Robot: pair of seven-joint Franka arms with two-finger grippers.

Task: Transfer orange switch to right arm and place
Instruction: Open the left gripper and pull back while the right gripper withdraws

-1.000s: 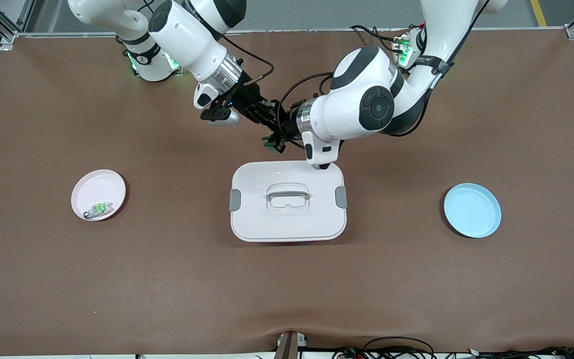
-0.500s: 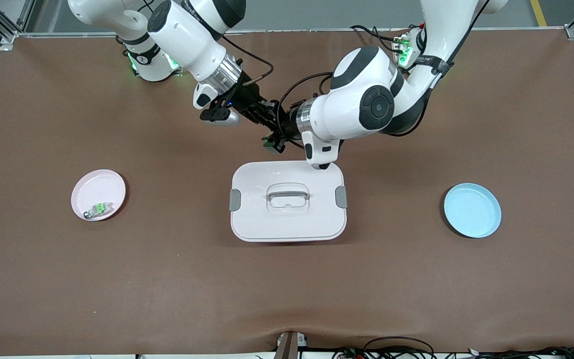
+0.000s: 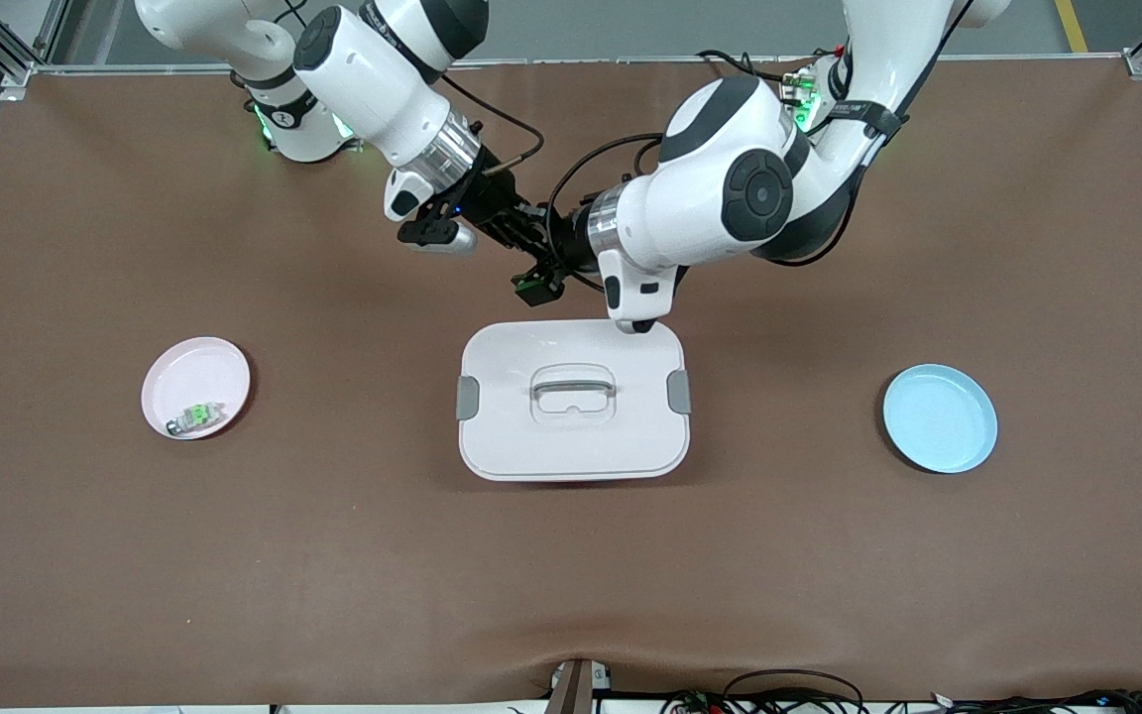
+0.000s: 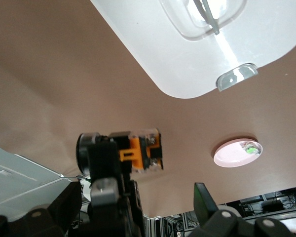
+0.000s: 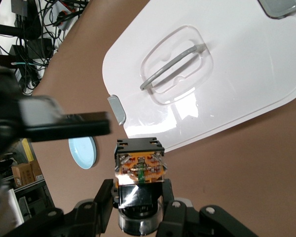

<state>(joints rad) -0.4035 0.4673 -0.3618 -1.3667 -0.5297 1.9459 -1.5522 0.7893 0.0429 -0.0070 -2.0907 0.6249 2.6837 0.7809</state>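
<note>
Above bare table at the white box's (image 3: 571, 451) twelve o'clock, my right gripper (image 5: 138, 190) clamps the light, rigid orange switch (image 5: 139, 165) by its base; my left gripper (image 4: 158, 197) gapes.

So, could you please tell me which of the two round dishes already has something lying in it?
The pink dish, toward the right arm's end of the table: a small green-centred switch lies in it. The blue dish holds nothing.
</note>
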